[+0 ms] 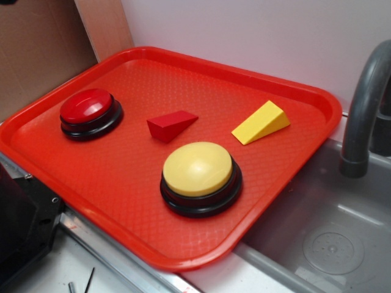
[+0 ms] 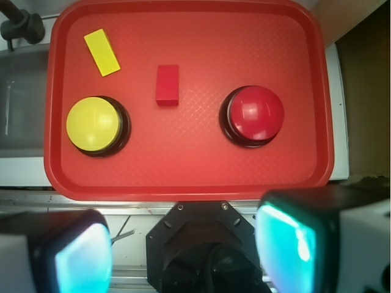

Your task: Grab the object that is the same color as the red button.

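Observation:
A small dark-red wedge block (image 1: 171,125) lies near the middle of the red tray (image 1: 287,165); in the wrist view the block (image 2: 167,85) sits between the two buttons, a little farther away. The red domed button (image 1: 88,112) on a black base stands at the tray's left; it also shows in the wrist view (image 2: 253,115). My gripper (image 2: 183,253) is open and empty, high above the robot base, short of the tray's near edge. Its two teal pads (image 2: 82,259) frame the bottom of the wrist view. The gripper is out of the exterior view.
A larger yellow domed button (image 1: 199,176) stands at the tray's front; a yellow wedge (image 1: 261,122) lies at the right. A grey sink basin (image 1: 330,238) with a faucet (image 1: 363,110) lies right of the tray. The black robot base (image 2: 204,244) sits under the gripper.

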Available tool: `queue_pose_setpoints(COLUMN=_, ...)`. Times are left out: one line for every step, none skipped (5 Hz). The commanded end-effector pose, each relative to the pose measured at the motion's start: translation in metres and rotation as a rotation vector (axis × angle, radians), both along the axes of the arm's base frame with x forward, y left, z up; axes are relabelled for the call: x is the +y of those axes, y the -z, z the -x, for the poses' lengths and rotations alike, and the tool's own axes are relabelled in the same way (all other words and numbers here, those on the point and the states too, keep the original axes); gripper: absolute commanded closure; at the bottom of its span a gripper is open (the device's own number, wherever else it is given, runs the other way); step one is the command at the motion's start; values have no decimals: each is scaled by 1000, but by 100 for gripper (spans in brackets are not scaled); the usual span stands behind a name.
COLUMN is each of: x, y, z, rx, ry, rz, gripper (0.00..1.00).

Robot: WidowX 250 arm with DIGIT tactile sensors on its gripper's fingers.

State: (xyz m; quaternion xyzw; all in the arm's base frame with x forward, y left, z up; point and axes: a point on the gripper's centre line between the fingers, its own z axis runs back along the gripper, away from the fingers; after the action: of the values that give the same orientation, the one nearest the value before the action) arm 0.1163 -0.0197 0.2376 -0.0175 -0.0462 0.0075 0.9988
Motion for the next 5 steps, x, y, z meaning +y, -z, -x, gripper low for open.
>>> queue_pose_setpoints(x=0, y=0, z=0, rx=0, ry=0, rz=0, gripper=0)
queue_pose_setpoints(x=1, y=6, z=-7, rx=-3, ry=-101, rz=-13, gripper=0)
queue_pose_setpoints(x=5, y=20, z=-27, rx=0, ry=-156, rz=-17, gripper=0)
queue_pose_setpoints(x=6, y=40, z=-49, rx=-27, ry=-196, rz=-25, gripper=0)
queue_pose_setpoints(x=-3, y=69, z=-75, rx=-59, ry=-151, rz=-45, gripper=0)
